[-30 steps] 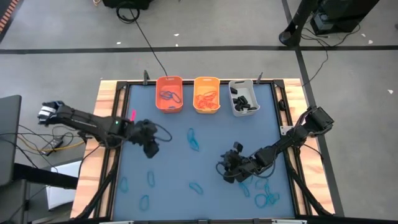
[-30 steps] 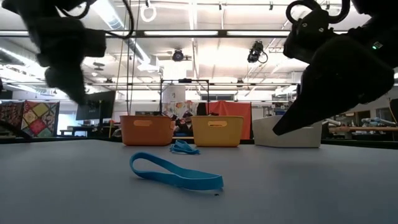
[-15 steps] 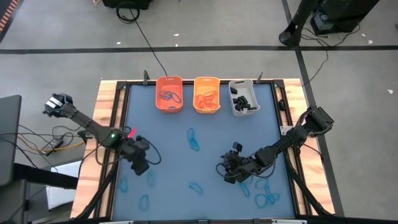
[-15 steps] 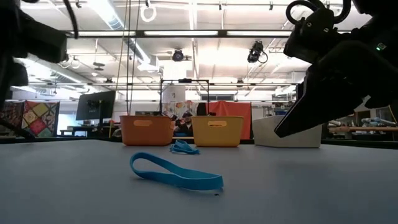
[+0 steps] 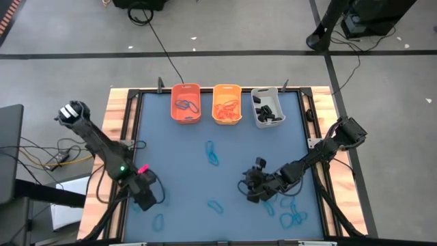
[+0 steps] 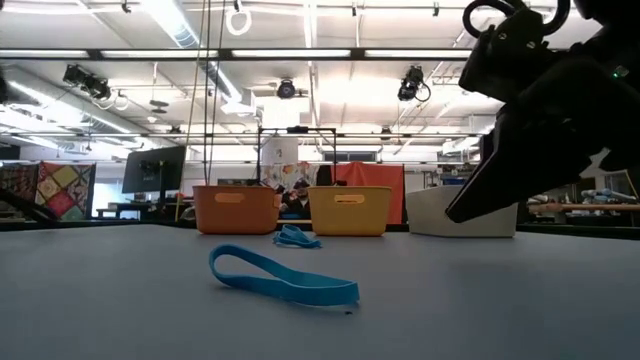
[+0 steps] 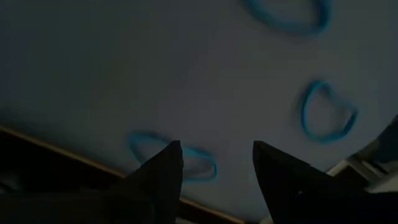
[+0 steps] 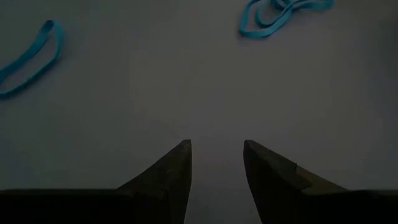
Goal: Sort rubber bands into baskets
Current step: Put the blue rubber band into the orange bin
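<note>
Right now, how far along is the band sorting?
Done: the orange basket, yellow-orange basket and grey basket each hold some bands. In hand: nothing; the left gripper hangs open over a blue band near the table's left edge, and the right gripper is open and empty. Left: blue bands scattered across the mat.

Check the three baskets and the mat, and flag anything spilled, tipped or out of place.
Nothing stands out. The orange basket, yellow-orange basket and grey basket stand upright in a row; blue bands lie loose on the mat, unsorted.
</note>
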{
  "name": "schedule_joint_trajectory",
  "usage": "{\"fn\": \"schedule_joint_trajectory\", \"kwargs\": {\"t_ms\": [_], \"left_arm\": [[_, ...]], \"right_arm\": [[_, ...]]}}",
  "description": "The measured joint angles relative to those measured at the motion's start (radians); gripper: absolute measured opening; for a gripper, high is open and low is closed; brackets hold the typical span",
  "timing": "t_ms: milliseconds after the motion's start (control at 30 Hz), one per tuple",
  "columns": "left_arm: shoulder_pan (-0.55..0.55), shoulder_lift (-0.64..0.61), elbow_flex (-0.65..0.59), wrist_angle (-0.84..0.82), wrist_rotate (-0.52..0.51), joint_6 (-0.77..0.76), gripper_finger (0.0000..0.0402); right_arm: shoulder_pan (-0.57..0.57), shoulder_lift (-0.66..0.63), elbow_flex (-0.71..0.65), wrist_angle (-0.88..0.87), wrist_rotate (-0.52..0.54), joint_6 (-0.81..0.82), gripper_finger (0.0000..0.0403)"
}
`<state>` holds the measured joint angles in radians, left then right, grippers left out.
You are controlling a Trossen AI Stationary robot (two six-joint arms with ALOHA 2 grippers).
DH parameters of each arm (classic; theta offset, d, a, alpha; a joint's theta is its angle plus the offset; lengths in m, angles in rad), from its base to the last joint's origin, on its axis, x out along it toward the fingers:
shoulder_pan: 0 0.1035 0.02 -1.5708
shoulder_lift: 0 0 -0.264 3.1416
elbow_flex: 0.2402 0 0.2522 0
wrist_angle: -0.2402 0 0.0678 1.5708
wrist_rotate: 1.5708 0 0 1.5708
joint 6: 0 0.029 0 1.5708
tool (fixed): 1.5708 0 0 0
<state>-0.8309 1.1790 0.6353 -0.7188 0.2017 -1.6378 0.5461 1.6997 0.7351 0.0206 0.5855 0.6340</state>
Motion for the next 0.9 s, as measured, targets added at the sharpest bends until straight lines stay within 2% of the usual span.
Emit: {"fn": "schedule_joint_trajectory", "kwargs": {"t_ms": [167,333,500,633,733,900], "left_arm": [[-0.052,0.092,0.0,0.059,0.02,-0.09,0.0197],[-0.055,0.167,0.0,0.039,0.043,-0.209,0.0197],[-0.059,0.202,0.0,0.044,0.067,-0.305,0.0197],[-0.067,0.221,0.0,0.044,0.063,-0.315,0.0195],[-0.068,0.234,0.001,0.044,0.064,-0.316,0.0174],[-0.068,0.253,0.005,0.056,0.058,-0.36,0.0097]], "right_arm": [[0.0,0.0,0.0,-0.001,-0.011,-0.007,0.0158],[0.0,0.0,0.0,-0.001,-0.011,-0.017,0.0158],[0.0,0.0,0.0,0.0,-0.011,-0.034,0.0158],[0.0,0.0,0.0,0.0,-0.012,-0.051,0.0158],[0.0,0.0,0.0,0.0,-0.014,-0.067,0.0158],[0.0,0.0,0.0,0.0,-0.061,-0.089,0.0158]]}}
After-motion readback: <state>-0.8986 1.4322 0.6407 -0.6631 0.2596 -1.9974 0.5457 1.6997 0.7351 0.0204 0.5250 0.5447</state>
